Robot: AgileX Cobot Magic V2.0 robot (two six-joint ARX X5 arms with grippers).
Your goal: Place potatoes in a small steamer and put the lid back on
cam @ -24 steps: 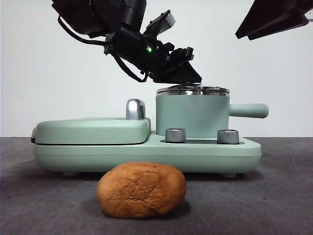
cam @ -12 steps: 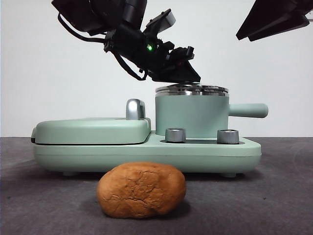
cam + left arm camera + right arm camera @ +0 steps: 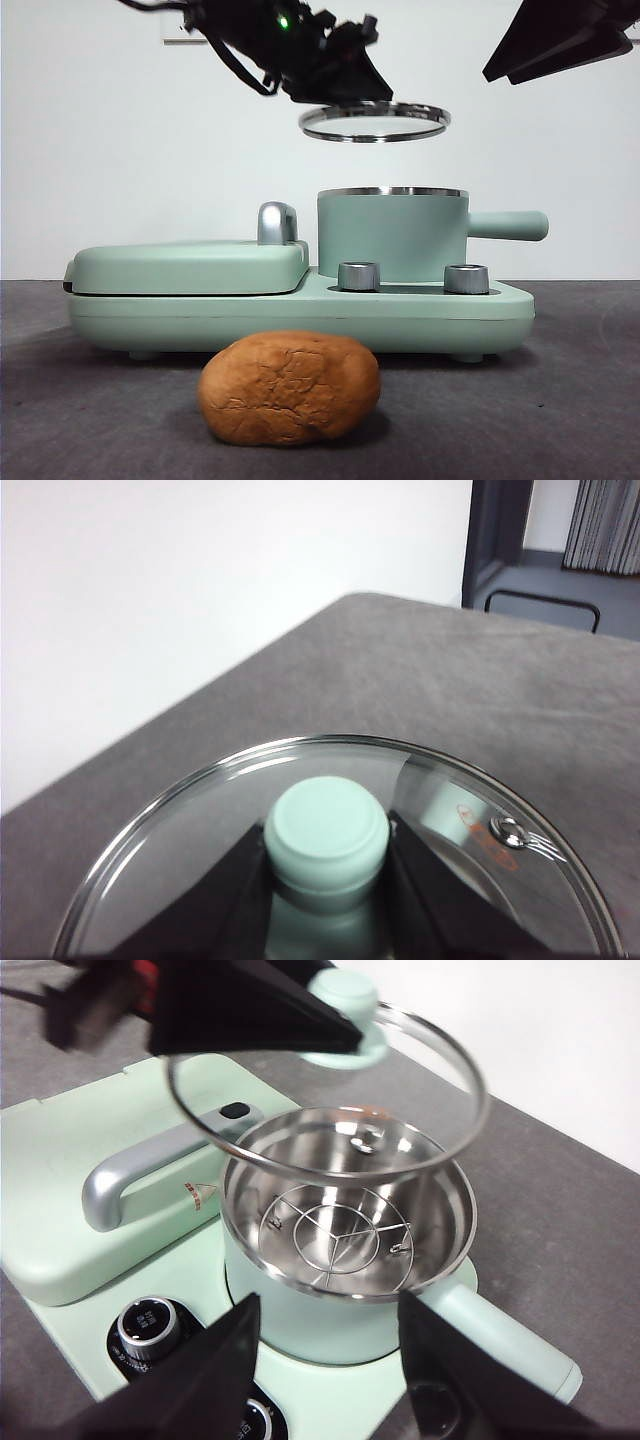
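Note:
The brown potato (image 3: 289, 388) lies on the grey table in front of the appliance. Behind it the mint-green steamer pot (image 3: 392, 234) stands uncovered on the base, its steel rack (image 3: 337, 1232) bare inside. My left gripper (image 3: 345, 65) is shut on the green knob (image 3: 326, 835) of the glass lid (image 3: 375, 122), holding it in the air above the pot. The lid (image 3: 440, 1070) also hangs over the pot in the right wrist view. My right gripper (image 3: 325, 1360) hovers open above the pot's near side with nothing between its jaws.
The flat green grill plate (image 3: 188, 267) with its silver handle (image 3: 276, 222) sits left of the pot on the same base. Two steel dials (image 3: 359, 276) face front. The pot's side handle (image 3: 510, 225) sticks out to the right.
The left gripper has lifted the lid straight up off the pot, which now stands uncovered. The potato and right arm have not moved.

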